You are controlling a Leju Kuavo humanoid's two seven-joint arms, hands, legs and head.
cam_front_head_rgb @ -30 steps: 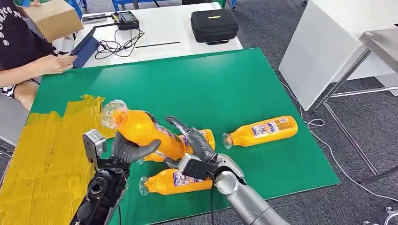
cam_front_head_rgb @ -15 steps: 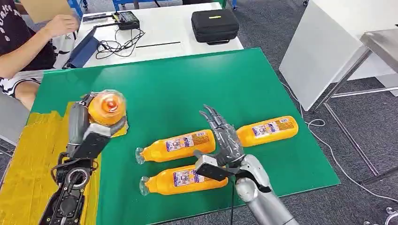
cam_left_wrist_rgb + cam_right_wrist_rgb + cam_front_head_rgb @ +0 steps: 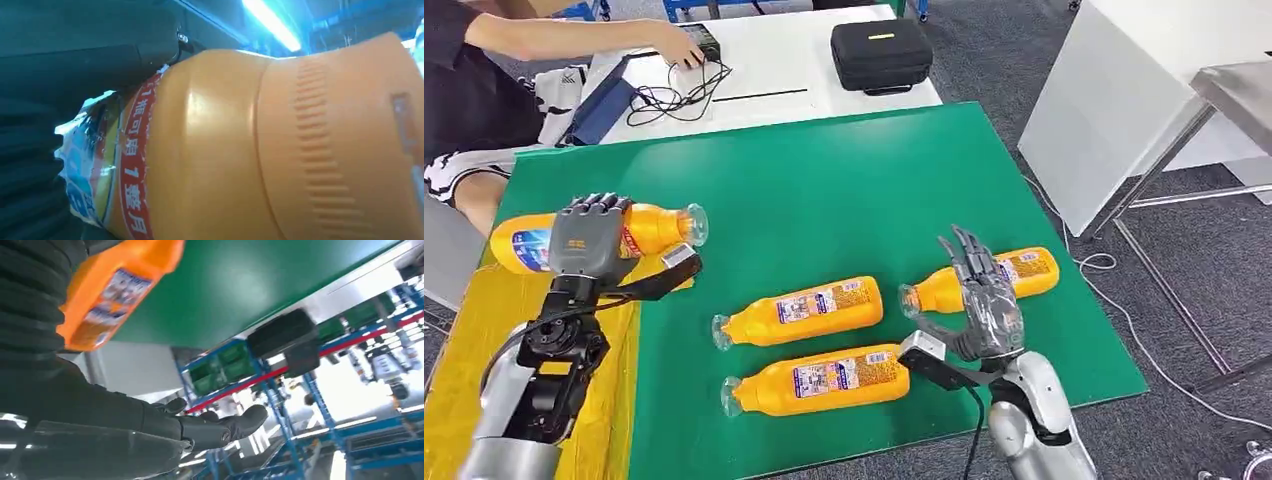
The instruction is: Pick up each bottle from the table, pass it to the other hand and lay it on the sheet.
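Green matting covers the table (image 3: 824,180), with a yellow sheet (image 3: 464,370) taped along its left edge. A bottle (image 3: 649,228) is gripped by the left hand (image 3: 584,238) above the sheet's far end, its long axis lying crosswise, cap toward the right. The right hand (image 3: 984,300) is raised with fingers spread, holding nothing. Three more bottles are seen lying on the matting, caps to the left: a far bottle (image 3: 1014,272) partly hidden behind the right hand, a middle bottle (image 3: 799,311) and a near bottle (image 3: 819,380). Beyond, a black case (image 3: 881,52) and cables (image 3: 664,98) rest on a white table (image 3: 774,75), where a person's arm (image 3: 574,38) reaches.
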